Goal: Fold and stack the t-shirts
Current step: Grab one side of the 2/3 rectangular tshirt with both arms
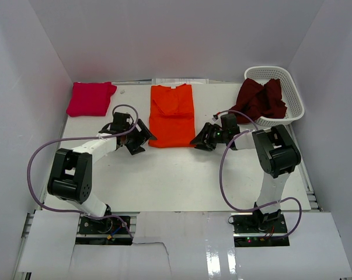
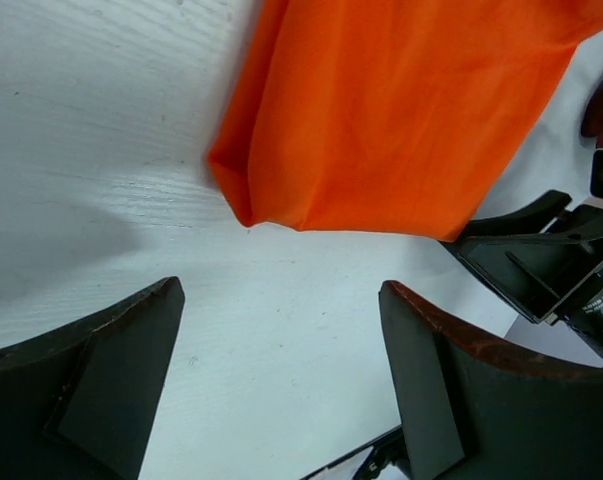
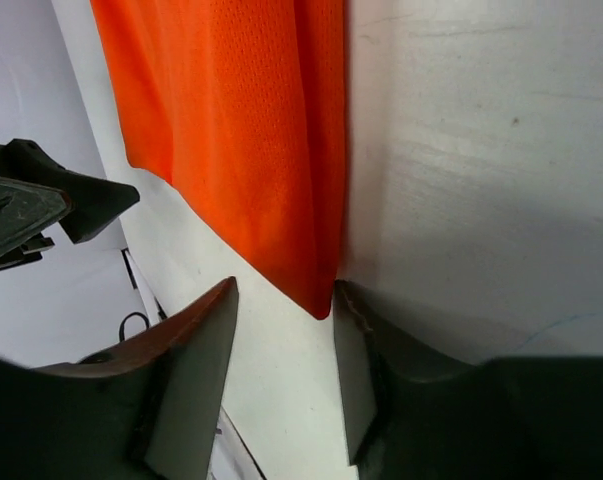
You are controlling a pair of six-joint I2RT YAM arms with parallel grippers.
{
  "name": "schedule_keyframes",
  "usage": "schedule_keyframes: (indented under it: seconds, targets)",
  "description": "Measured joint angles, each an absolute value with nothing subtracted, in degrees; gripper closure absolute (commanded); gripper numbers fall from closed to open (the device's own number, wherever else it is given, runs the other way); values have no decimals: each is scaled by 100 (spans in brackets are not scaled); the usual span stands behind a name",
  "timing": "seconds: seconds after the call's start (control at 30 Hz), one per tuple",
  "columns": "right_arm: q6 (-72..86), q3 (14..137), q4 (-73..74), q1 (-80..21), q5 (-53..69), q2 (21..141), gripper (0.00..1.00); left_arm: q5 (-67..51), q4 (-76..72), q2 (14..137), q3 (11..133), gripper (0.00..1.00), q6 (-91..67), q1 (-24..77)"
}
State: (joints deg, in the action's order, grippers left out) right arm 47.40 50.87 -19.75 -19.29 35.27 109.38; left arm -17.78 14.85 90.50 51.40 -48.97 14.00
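High rear overview, close wrist views sharing orange t-shirt (image 1: 171,114)

Matt, fine-knit cloth orange tee (image 3: 251,130); faintly grained white table (image 3: 481,150).

White table (image 1: 181,175) fills the middle, its top faintly grained up close. Plain white walls (image 1: 164,41) box it in on the far side, left and right. Along the near edge lie white panels (image 1: 53,239), one glossy and catching the light. Even lighting, soft shadows.
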Motion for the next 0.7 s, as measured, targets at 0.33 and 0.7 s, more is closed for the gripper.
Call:
schedule_keyframes:
  seconds: [0.33,0.7]
  targets:
    - [4762,5199,-2053,-1929,3404,11166,92,-1514,1223,9284,4814,14,-5260,1441]
    - [4805,5273,-2119,-1933,3402,11288,92,-972,716,9465,4849,22,-5476,1778]
